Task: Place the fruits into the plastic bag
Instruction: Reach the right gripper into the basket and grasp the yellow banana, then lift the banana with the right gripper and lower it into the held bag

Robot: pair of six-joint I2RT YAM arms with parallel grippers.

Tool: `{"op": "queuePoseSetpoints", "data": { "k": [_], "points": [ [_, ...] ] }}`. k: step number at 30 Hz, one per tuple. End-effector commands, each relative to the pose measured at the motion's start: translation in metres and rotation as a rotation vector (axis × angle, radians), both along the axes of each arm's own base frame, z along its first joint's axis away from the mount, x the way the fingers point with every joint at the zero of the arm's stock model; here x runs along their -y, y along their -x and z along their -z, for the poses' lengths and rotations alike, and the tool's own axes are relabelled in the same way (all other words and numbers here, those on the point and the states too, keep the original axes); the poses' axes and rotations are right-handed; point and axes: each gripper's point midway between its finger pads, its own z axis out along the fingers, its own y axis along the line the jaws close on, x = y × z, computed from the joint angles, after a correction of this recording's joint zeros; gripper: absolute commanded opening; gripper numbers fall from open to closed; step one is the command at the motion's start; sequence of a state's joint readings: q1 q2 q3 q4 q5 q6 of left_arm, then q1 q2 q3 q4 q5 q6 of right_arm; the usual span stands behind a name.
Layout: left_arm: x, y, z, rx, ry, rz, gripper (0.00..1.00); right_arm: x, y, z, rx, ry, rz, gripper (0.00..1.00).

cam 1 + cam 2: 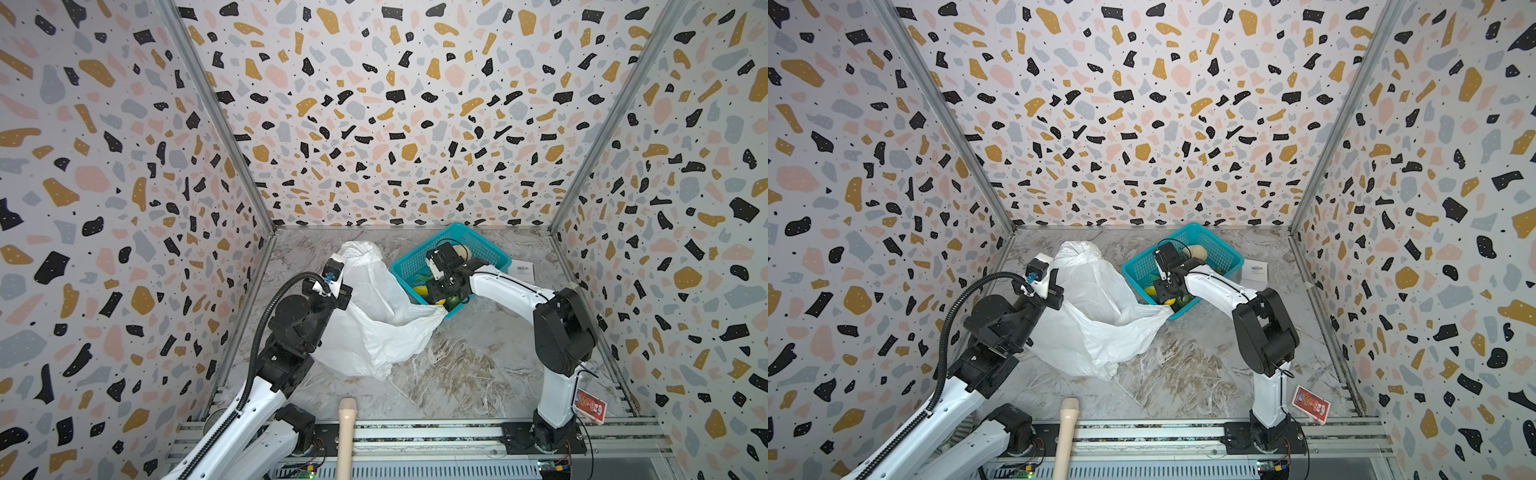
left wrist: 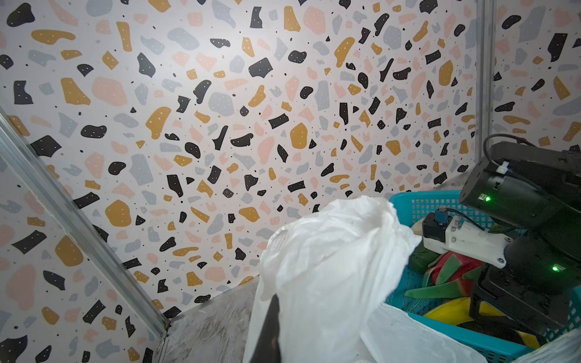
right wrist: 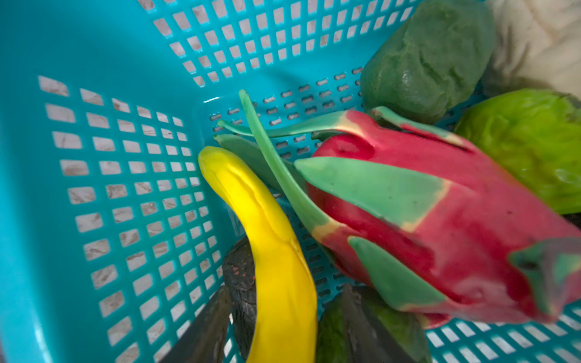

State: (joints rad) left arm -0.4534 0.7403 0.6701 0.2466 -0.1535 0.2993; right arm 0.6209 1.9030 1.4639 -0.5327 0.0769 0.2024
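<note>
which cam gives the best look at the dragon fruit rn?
Right wrist. The dragon fruit fills much of that frame, lying in the teal basket, red skin and green leaves clear. Left wrist shows only a slice between the plastic bag and the right arm. In both top views the arm hides nearly all of it.

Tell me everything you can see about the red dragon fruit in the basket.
The dragon fruit is a smooth, rubbery-looking toy, red-pink with flat green leaf flaps edged in pale yellow. It lies on its side on the floor of the teal basket, its long thin leaves pointing toward a corner. The banana lies close beside those leaves; a dark green fruit and a light green fruit sit close on its other side.
</note>
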Motion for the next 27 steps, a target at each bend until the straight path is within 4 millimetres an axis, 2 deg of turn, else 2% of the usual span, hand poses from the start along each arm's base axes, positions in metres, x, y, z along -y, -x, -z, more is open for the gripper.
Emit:
{"op": "queuePoseSetpoints", "data": {
  "k": [1,4,7,10,14,19,24,27],
  "points": [
    [0.0,0.003,-0.022,0.058,0.021,0.014,0.0,0.004,0.006,0.01,-0.025,0.056,-0.002,0.57],
    [0.002,0.002,-0.022,0.06,0.027,0.018,0.0,0.002,0.007,0.017,-0.04,0.065,-0.003,0.54],
    [0.001,0.002,-0.024,0.063,0.043,0.016,0.0,-0.001,0.006,0.018,-0.043,0.057,-0.005,0.44],
    [0.0,0.002,-0.026,0.07,0.069,0.014,0.0,-0.004,0.002,0.009,-0.021,0.038,-0.003,0.31],
    [0.001,0.002,-0.029,0.077,0.124,0.024,0.0,-0.006,-0.008,-0.023,0.058,-0.021,0.013,0.25],
    [0.005,0.003,-0.032,0.084,0.195,0.063,0.0,-0.004,-0.017,-0.077,0.178,-0.131,0.037,0.25],
    [0.008,0.005,-0.038,0.103,0.271,0.096,0.0,0.0,-0.018,-0.125,0.284,-0.222,0.037,0.25],
    [0.008,0.006,-0.043,0.118,0.335,0.114,0.0,-0.005,-0.013,-0.15,0.332,-0.272,-0.013,0.26]
  ]
}}
